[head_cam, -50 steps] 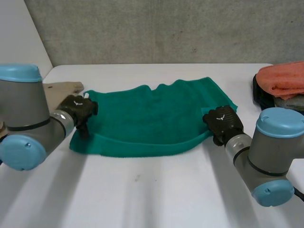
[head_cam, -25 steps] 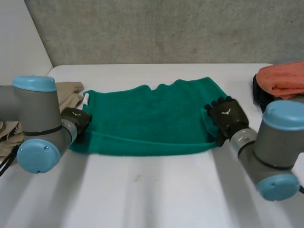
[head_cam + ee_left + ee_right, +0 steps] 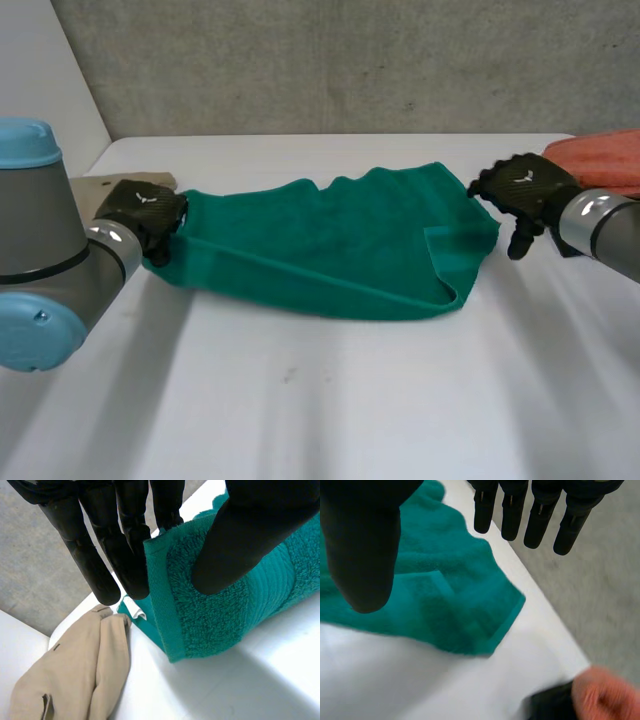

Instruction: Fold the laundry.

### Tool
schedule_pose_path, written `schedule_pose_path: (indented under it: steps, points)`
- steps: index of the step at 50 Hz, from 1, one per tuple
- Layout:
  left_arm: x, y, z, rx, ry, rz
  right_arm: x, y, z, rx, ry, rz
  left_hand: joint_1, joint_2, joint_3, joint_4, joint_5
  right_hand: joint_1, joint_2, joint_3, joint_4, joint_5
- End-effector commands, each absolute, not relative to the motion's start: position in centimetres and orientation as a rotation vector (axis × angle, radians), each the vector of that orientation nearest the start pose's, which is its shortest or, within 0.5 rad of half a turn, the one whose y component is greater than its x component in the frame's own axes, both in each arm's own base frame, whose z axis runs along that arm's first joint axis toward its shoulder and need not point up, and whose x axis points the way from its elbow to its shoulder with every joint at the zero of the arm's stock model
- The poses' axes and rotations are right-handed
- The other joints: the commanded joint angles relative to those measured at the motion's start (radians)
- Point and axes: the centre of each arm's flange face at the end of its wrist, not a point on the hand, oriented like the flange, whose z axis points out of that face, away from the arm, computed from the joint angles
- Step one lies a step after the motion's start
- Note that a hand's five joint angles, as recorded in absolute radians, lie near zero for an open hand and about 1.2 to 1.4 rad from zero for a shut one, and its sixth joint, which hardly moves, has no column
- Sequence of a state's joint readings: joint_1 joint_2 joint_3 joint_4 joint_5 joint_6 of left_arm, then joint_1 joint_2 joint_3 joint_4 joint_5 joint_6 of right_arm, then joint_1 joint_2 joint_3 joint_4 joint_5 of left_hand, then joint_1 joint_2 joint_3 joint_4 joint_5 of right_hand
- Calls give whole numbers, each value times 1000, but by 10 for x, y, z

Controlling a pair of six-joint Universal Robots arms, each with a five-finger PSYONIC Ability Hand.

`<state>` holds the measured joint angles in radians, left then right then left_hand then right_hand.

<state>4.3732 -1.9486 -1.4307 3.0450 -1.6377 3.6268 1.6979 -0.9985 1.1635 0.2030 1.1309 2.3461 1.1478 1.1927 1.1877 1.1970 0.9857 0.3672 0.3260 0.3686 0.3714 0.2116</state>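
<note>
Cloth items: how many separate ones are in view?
4: green towel in the middle, beige garment by the left robot hand, orange cloth at the far right, black cloth under it; others may be hidden.

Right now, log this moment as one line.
left hand: pinching left end of green towel | right hand: open, empty, above towel's right end | towel: on table, fold unfinished | nearby: beige garment, orange cloth

- Beige garment: I see it bunched at the left edge, on the white table.
- Orange cloth: upper right edge.
- Grey wall: across the top.
</note>
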Motion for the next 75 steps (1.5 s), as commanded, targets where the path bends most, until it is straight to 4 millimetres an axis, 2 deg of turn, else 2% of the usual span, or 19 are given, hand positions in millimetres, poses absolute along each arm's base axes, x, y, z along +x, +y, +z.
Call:
schedule_pose_path:
  steps: [1, 8, 12, 20, 29, 33, 34, 37, 40, 43, 48, 49, 54, 60, 67, 69, 71, 72, 75]
  points:
    - [-233, -287, 208, 935, 2299, -1694, 251, -388, 194, -1642, 1944, -1888, 248, 204, 209, 199, 236, 91, 132, 89, 86, 72]
    - [-229, -283, 211, 917, 2276, -1728, 276, -406, 163, -1678, 1881, -1881, 248, 204, 209, 199, 236, 123, 164, 121, 119, 104]
    - [-229, -283, 215, 911, 2265, -1745, 282, -414, 144, -1683, 1876, -1868, 248, 204, 209, 199, 236, 155, 196, 154, 151, 136]
    - [-228, -284, 219, 899, 2255, -1760, 286, -425, 124, -1683, 1886, -1866, 248, 204, 209, 199, 236, 185, 226, 183, 180, 166]
    - [-227, -287, 219, 883, 2239, -1781, 285, -424, 107, -1684, 1909, -1820, 248, 204, 209, 199, 236, 240, 281, 239, 236, 221]
    - [-226, -288, 219, 880, 2238, -1782, 285, -424, 103, -1686, 1915, -1811, 248, 204, 209, 199, 236, 384, 425, 382, 380, 365]
    - [-226, -288, 219, 878, 2238, -1781, 285, -425, 103, -1686, 1914, -1815, 248, 204, 209, 199, 236, 512, 553, 511, 508, 493]
    - [-224, -289, 220, 870, 2237, -1781, 285, -426, 106, -1685, 1914, -1829, 248, 204, 209, 199, 236, 657, 698, 655, 653, 638]
    - [-224, -290, 220, 869, 2238, -1778, 284, -427, 108, -1681, 1933, -1845, 248, 204, 209, 199, 236, 994, 1035, 993, 990, 975]
    - [-224, -290, 222, 866, 2233, -1785, 283, -426, 111, -1679, 1947, -1848, 248, 204, 209, 199, 236, 1029, 1070, 1028, 1025, 1010]
    - [-222, -289, 227, 856, 2220, -1802, 275, -427, 140, -1656, 1981, -1917, 248, 204, 209, 199, 236, 1029, 1070, 1028, 1025, 1010]
    - [-221, -289, 230, 848, 2211, -1813, 273, -424, 158, -1644, 1994, -1950, 248, 204, 209, 199, 236, 1029, 1070, 1028, 1025, 1010]
    - [-210, -293, 247, 784, 2167, -1854, 256, -403, 212, -1605, 2046, -2033, 248, 204, 209, 199, 236, 1029, 1070, 1028, 1025, 1010]
    - [-195, -293, 275, 704, 2090, -1924, 202, -370, 276, -1508, 2187, -2145, 248, 204, 209, 199, 236, 1029, 1070, 1028, 1025, 1010]
    - [-176, -282, 321, 620, 1977, -2063, 171, -330, 311, -1437, 2322, -2135, 248, 204, 209, 199, 236, 1029, 1070, 1028, 1025, 1010]
    - [-175, -274, 332, 619, 1971, -2123, 166, -307, 331, -1425, 2347, -2129, 248, 204, 209, 199, 236, 1029, 1070, 1028, 1025, 1010]
    - [-174, -268, 334, 631, 1985, -2139, 165, -291, 337, -1422, 2364, -2096, 248, 204, 209, 199, 236, 1029, 1070, 1028, 1025, 1010]
    - [-174, -266, 333, 644, 1999, -2138, 165, -280, 335, -1419, 2393, -2030, 248, 204, 209, 199, 236, 1029, 1070, 1028, 1025, 1010]
    - [-177, -258, 324, 711, 2058, -2109, 166, -271, 324, -1439, 2422, -1911, 248, 204, 209, 199, 236, 1029, 1070, 1028, 1025, 1010]
